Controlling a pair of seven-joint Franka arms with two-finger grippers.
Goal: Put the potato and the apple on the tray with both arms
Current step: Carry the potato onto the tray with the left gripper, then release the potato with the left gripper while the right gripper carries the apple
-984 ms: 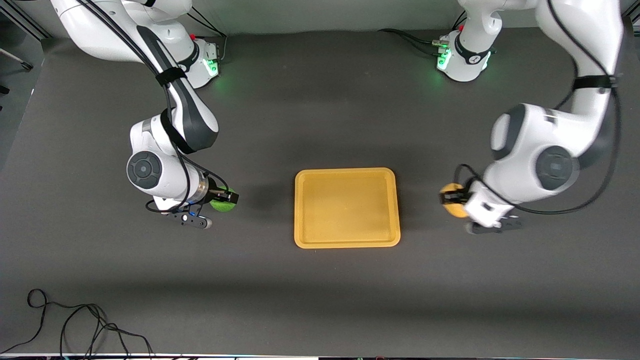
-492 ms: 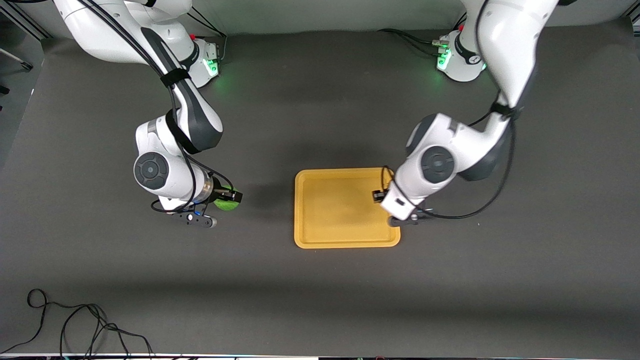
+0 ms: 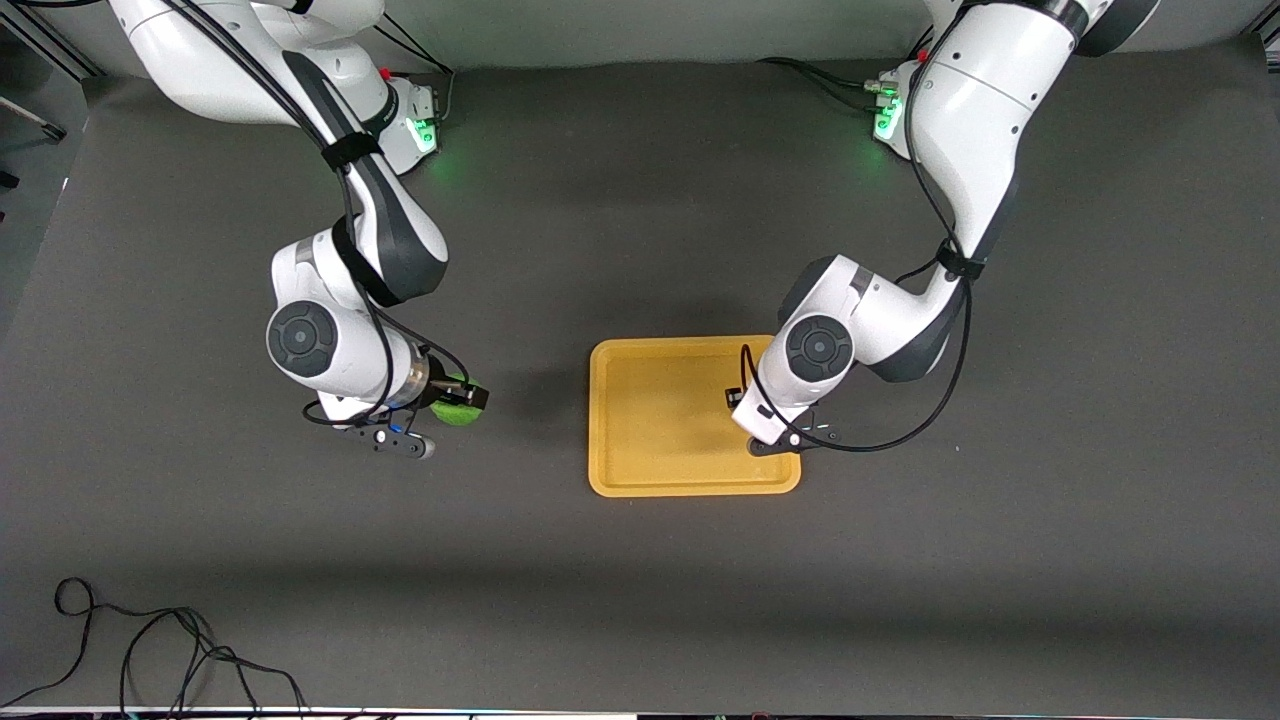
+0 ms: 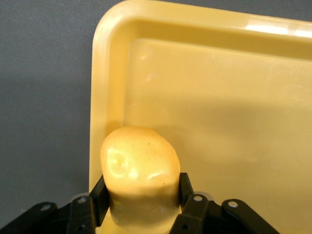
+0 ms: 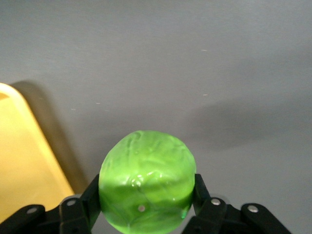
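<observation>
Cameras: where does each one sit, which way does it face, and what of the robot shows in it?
Front view: high across the table, facing both arms; shows the tray, the right gripper holding the apple, and the left gripper over the tray.
Left wrist view: on the left wrist, looking down past its fingers and the potato onto the tray.
Right wrist view: on the right wrist, looking past its fingers and the apple at the table.
All three views show the tray.

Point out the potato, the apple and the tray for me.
potato point(image 4: 139, 173): left wrist view, middle of its skin, between the left gripper's fingers.
apple point(image 5: 146, 187): right wrist view, middle of its green body.
tray point(image 3: 660, 430): front view, bare floor of the tray.
</observation>
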